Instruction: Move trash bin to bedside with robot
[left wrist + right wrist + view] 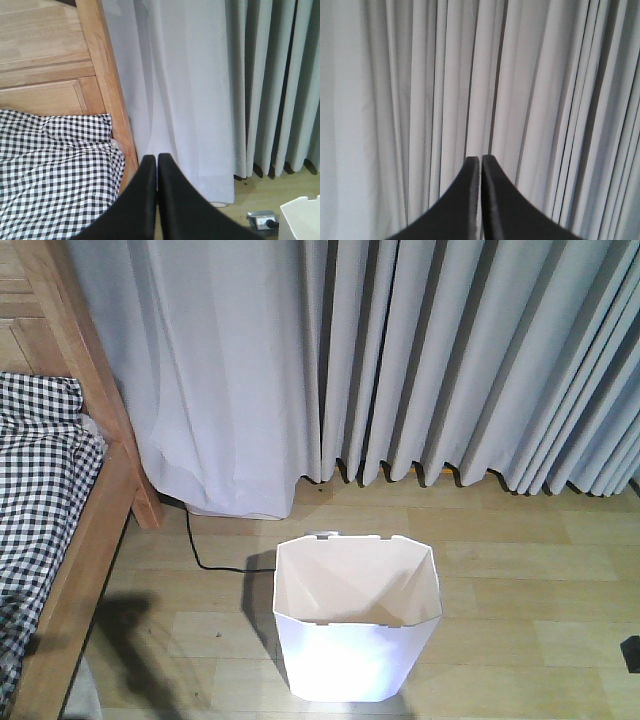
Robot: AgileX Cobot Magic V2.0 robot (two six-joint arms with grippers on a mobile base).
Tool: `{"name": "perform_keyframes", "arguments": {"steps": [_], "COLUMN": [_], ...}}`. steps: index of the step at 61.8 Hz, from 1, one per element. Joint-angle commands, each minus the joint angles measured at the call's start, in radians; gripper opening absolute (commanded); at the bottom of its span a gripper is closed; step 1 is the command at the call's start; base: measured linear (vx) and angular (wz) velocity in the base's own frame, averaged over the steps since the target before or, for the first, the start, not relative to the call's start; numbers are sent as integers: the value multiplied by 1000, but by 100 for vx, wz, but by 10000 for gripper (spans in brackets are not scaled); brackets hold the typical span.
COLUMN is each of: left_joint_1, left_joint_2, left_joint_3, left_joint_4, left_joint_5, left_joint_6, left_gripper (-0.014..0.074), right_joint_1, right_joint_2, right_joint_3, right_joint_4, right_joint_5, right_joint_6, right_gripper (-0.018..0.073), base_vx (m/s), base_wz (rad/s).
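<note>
Bin stands upright on the wooden floor, white and faceted, near the bed but apart from its wooden frame, curtains behind it. My left claw is pressed together above the checked bedding's edge; my right claw is likewise together, facing curtains.

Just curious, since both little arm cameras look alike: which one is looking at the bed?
The left wrist camera: past its shut black left gripper lies the black-and-white checked bedding and light brown wooden bed frame. The right gripper faces only grey pleated curtain.
</note>
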Motion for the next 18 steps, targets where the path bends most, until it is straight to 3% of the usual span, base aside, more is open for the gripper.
{"name": "perform_keyframes", "arguments": {"steps": [1, 18], "left_joint_1": [-6, -6], "left_joint_2": [-10, -10], "left_joint_3": [29, 29], "left_joint_4": [-5, -5], "left_joint_5": [-73, -73], "left_joint_6": [-8, -8], "left_gripper": [-6, -6], "right_joint_1": [-5, -5], "right_joint_2": [-12, -12], "right_joint_3": [19, 19], "right_joint_4": [-2, -2], "right_joint_5": [-69, -69], "right_joint_6": [-8, -8], "right_gripper": [-11, -11], "base_vx": [0, 0], "base_wz": [0, 0]}}
